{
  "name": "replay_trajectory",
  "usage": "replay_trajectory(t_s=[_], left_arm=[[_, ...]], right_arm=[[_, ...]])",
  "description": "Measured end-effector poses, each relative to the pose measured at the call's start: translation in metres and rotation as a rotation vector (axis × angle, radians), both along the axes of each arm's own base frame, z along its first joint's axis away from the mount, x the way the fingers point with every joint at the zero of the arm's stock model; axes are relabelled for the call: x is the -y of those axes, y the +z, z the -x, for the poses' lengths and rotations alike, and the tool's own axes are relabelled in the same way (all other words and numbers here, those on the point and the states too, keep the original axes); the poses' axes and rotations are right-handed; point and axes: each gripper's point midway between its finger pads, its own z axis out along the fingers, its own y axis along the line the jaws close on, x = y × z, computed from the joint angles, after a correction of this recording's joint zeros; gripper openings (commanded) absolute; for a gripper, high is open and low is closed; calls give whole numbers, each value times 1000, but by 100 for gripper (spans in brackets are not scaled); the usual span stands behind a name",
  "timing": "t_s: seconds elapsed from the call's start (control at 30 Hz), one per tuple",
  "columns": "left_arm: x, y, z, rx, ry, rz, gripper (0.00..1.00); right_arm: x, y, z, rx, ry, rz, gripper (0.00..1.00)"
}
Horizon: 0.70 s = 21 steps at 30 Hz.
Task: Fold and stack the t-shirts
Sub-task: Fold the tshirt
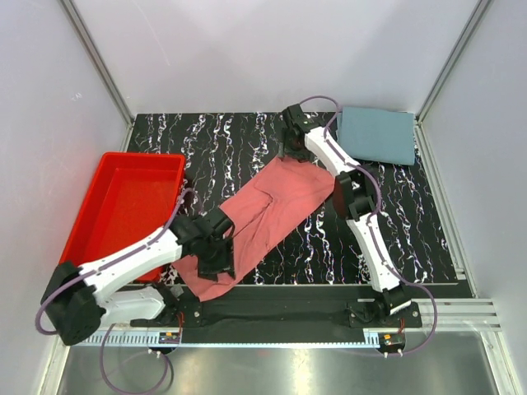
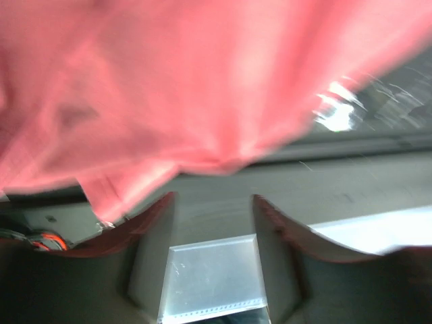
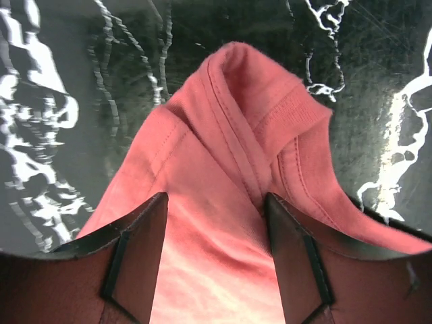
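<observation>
One pink t-shirt [image 1: 272, 206] lay stretched diagonally across the black marbled table [image 1: 214, 144], collar end far and right, the other end at the near edge; a second, grey-blue t-shirt [image 1: 376, 134] lay folded flat at the far right corner, apart from it; the right fingers [image 3: 138, 250] stood spread astride the bunched collar, cloth between them but unpinched; the left fingers [image 2: 152, 256] were parted too, pink cloth hanging just beyond their tips; a red bin [image 1: 123, 206] sat on the left.
</observation>
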Motion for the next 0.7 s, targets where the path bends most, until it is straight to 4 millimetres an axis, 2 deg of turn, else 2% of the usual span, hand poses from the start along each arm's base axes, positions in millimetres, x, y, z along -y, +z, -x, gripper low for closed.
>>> replay_trajectory(t_s=[0.07, 0.1, 0.13, 0.2, 0.27, 0.33, 0.37, 0.43, 0.53, 0.63, 0.7], left_arm=[[14, 27, -9, 76, -35, 63, 66], [23, 45, -18, 137, -51, 111, 67], [31, 65, -28, 204, -64, 158, 68], [44, 105, -49, 348, -102, 235, 69], [57, 134, -70, 472, -147, 281, 70], [71, 150, -90, 553, -206, 288, 70], [78, 151, -100, 579, -236, 279, 70], [93, 148, -123, 622, -294, 249, 69], [115, 121, -156, 644, -401, 173, 68], [134, 92, -186, 642, -495, 97, 64], [145, 76, -204, 635, -538, 60, 63]], right_arm=[[-5, 6, -2, 3, -4, -25, 68], [-4, 10, -2, 4, -9, -28, 69], [-3, 15, -3, 12, -11, -31, 75], [3, 29, 0, 14, -18, -30, 77], [13, 52, 7, 14, -29, -26, 78], [31, 85, 18, 21, -51, -26, 78], [41, 101, 23, 25, -65, -28, 79], [74, 146, 36, 58, -114, -41, 79], [135, 204, 67, 114, -210, -52, 79], [191, 245, 112, 160, -309, -40, 79], [206, 257, 143, 168, -332, -28, 79]])
